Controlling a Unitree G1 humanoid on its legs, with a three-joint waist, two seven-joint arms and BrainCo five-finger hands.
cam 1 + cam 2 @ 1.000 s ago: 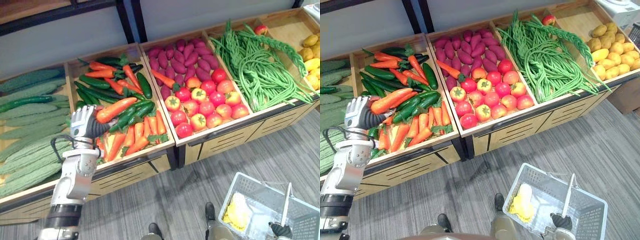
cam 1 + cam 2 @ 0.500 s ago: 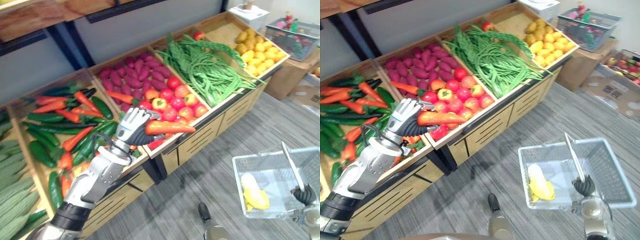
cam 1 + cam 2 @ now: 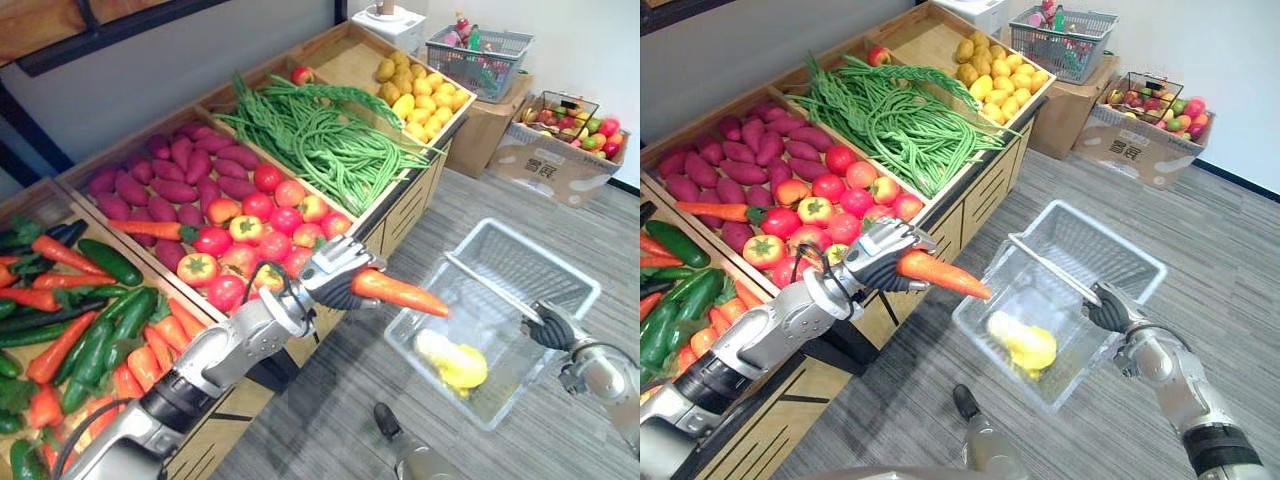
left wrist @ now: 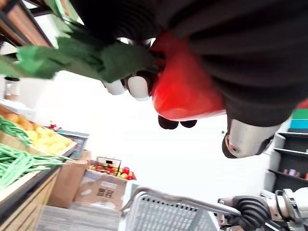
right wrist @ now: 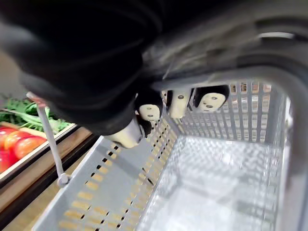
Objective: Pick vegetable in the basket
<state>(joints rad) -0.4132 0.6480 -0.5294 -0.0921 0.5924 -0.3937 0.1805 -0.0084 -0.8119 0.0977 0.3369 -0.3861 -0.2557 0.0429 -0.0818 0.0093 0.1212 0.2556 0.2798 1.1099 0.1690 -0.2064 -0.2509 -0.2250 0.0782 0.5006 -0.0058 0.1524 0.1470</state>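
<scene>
Just beside the rim of the basket (image 3: 540, 256), the left hand (image 3: 335, 280) clamps the carrot (image 3: 398, 292) while the right hand (image 3: 548, 326) grips the handle (image 3: 490, 288); released early, it could glance off the rim onto the floor (image 3: 330, 410).

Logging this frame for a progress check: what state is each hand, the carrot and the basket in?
Carrot: in the air, not yet in the basket.
Left hand: shut on carrot.
Basket: hanging by its handle, yellow item inside.
Right hand: shut on handle.
</scene>
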